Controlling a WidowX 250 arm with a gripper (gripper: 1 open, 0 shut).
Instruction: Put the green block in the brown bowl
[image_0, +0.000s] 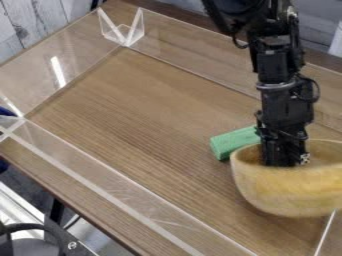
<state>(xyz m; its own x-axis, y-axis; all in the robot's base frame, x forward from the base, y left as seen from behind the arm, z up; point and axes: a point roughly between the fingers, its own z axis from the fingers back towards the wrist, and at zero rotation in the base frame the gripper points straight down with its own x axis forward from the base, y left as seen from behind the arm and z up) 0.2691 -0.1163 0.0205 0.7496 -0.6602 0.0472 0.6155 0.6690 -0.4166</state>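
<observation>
The brown bowl (289, 186) stands open side up at the lower right of the wooden table. The arm comes down from the top of the view, and my gripper (279, 154) is shut on the bowl's far rim, with its fingertips dipping inside. The green block (237, 142) lies flat on the table just left of the bowl, touching or nearly touching its outer wall and beside the gripper. The block is not in the bowl.
A low clear acrylic wall (83, 152) fences the wooden tabletop (134, 105) at the front and left. A small clear bracket (122, 30) stands at the back left corner. The table's right edge runs close to the bowl.
</observation>
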